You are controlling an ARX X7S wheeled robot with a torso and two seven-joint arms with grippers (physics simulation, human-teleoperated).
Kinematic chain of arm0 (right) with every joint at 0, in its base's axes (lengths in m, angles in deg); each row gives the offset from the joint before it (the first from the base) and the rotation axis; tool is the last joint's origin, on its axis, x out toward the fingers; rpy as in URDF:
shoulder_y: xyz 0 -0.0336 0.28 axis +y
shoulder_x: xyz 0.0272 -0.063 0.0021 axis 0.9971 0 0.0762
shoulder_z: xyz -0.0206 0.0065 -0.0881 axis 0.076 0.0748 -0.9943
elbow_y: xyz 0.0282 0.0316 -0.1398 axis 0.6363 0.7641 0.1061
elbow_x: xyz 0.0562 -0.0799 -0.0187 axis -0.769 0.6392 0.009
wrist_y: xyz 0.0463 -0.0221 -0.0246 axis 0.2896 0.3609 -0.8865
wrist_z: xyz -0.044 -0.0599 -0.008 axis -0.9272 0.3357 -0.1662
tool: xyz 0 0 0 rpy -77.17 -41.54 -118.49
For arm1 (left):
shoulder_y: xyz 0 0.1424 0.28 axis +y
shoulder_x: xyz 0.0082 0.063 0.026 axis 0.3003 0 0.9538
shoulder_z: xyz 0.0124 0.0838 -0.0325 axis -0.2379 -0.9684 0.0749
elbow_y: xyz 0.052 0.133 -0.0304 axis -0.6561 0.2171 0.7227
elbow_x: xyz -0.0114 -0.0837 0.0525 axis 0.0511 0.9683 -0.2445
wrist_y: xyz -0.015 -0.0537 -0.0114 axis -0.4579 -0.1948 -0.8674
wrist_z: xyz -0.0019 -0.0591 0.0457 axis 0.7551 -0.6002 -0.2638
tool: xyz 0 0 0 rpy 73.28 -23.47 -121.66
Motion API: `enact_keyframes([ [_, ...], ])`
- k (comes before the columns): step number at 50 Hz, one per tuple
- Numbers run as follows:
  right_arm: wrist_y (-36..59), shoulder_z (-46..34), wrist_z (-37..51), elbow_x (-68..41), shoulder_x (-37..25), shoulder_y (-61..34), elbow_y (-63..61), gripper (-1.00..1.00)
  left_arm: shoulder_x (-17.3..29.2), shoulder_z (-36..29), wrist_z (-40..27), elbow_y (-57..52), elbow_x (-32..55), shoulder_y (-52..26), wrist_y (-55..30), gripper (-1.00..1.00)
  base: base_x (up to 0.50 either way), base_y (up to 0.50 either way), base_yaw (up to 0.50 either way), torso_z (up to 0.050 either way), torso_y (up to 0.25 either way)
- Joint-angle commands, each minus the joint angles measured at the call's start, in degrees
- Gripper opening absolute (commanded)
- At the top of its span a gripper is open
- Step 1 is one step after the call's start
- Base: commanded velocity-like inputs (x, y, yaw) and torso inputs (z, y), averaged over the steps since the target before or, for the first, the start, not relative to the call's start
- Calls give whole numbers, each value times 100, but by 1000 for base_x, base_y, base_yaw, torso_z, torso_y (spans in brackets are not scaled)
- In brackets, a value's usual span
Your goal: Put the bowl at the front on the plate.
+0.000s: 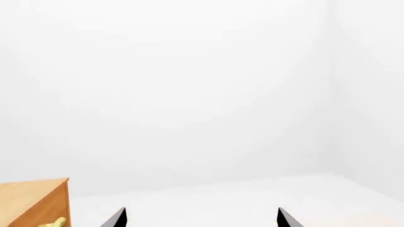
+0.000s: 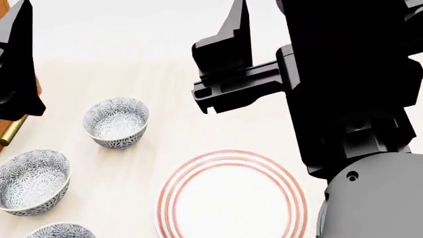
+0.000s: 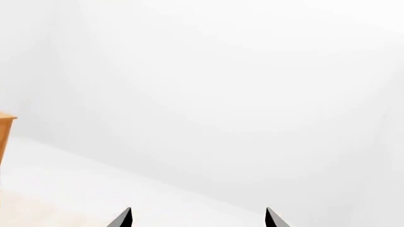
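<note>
**Pale table, bowls at left, both arms raised**

Pale wood tabletop [image 2: 198,109] fills the head view, white bg beyond. Right arm's dark bulk covers the upper right; right gripper [image 3: 197,220] shows only two dark tips in its wrist cam, spread wide w/ nothing between, facing a blank white wall. Left gripper [image 1: 200,220] likewise: tips set well apart, empty, an orange wooden cabinet [image 1: 35,203] w/ brass handle at the edge of its view. Plate [image 2: 231,198], white w/ red rings, lies low centre, nothing on it. Three patterned bowls sit left of it, apart from each other: far bowl [image 2: 116,121], middle bowl [image 2: 31,181], and the bowl [image 2: 59,231] at front, cut off by frame edge, well clear of plate.
</note>
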State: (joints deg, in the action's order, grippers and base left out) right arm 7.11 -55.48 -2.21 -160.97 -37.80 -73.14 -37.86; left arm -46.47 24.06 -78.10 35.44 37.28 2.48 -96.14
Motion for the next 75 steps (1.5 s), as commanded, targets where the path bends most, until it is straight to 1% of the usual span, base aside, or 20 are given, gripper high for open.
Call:
enact_keyframes([
  [1, -33, 36, 6, -123, -135, -192, 99, 100, 237, -241, -861, -118, 966, 239, 460, 100, 0, 0, 0, 0, 0],
  [10, -76, 43, 5, -149, -172, -334, 160, 100, 256, -290, -750, -201, 943, 880, 567, 100, 0, 0, 0, 0, 0],
  [16, -96, 47, 39, -206, -238, -359, 161, 100, 194, -222, -587, -299, 743, 1412, 618, 100, 0, 0, 0, 0, 0],
  [23, -116, 33, 29, -218, -278, -391, 162, 100, 140, -280, -481, -328, 595, 1845, 624, 100, 0, 0, 0, 0, 0],
  [29, -150, 19, -6, -183, -282, -378, 153, 100, 193, -318, -462, -296, 521, 2167, 630, 100, 0, 0, 0, 0, 0],
  [52, -232, -95, -32, -147, -293, -371, 112, 100, 155, -360, -28, -421, -62, 3050, 539, 100, 0, 0, 0, 0, 0],
  [63, -275, -118, 100, -307, -366, -392, 101, 100, 195, -271, 394, -452, -491, 3582, 485, 100, 0, 0, 0, 0, 0],
  [66, -274, -147, 89, -294, -353, -421, 116, 100, 206, -291, 373, -455, -450, 3579, 497, 100, 0, 0, 0, 0, 0],
  [75, -299, -189, 127, -346, -367, -455, 106, 100, 196, -338, 556, -489, -750, 3836, 440, 100, 0, 0, 0, 0, 0],
])
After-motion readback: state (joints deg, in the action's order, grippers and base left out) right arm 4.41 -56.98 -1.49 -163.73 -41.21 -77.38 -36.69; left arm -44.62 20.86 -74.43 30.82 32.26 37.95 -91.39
